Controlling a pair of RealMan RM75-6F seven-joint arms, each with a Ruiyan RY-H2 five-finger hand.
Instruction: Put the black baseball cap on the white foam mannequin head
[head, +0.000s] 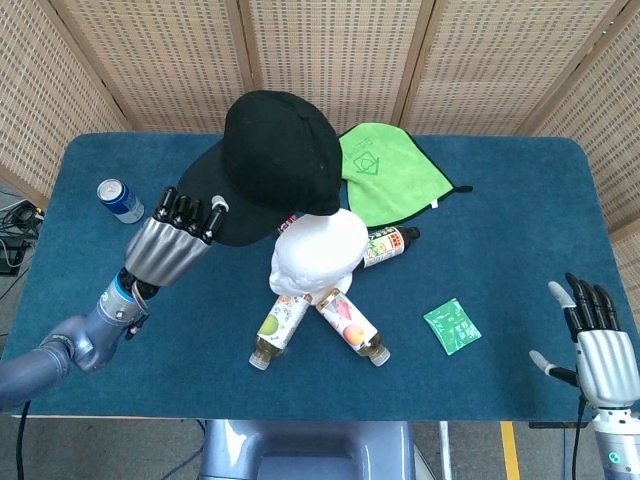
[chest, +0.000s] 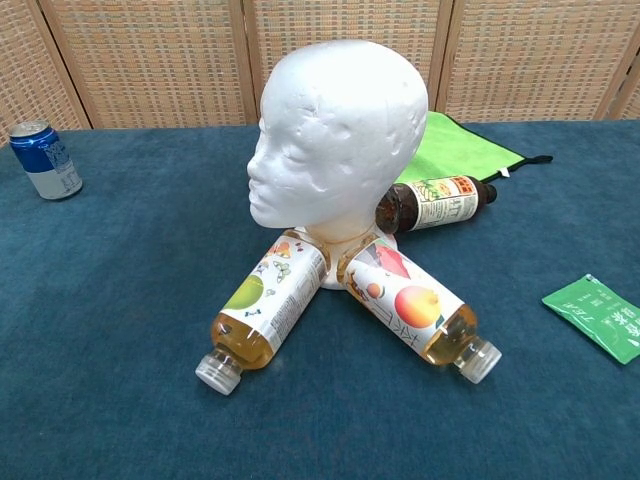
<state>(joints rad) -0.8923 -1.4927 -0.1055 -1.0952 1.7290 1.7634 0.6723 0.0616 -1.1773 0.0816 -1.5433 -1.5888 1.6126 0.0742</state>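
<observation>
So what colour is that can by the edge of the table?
Blue, with a silver top. The can shows best in the chest view.
</observation>
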